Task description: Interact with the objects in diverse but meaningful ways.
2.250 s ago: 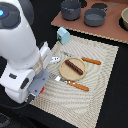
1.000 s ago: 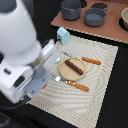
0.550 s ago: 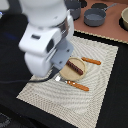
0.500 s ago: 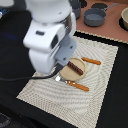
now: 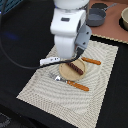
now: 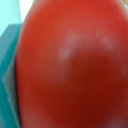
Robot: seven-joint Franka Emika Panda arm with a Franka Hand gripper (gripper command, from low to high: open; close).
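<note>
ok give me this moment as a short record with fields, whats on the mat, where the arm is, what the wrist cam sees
surface: pale woven placemat on a dark table
plate: round tan wooden plate on the mat
on plate: dark brown sausage lying across it
cutlery: orange-handled fork beside the plate, a second orange-handled piece on the other side
arm: white robot arm over the mat's far edge, hiding what is under it
wrist view: filled by a round red tomato, very close, teal edge beside it
gripper: partly open
background: grey pots beyond the mat
</note>
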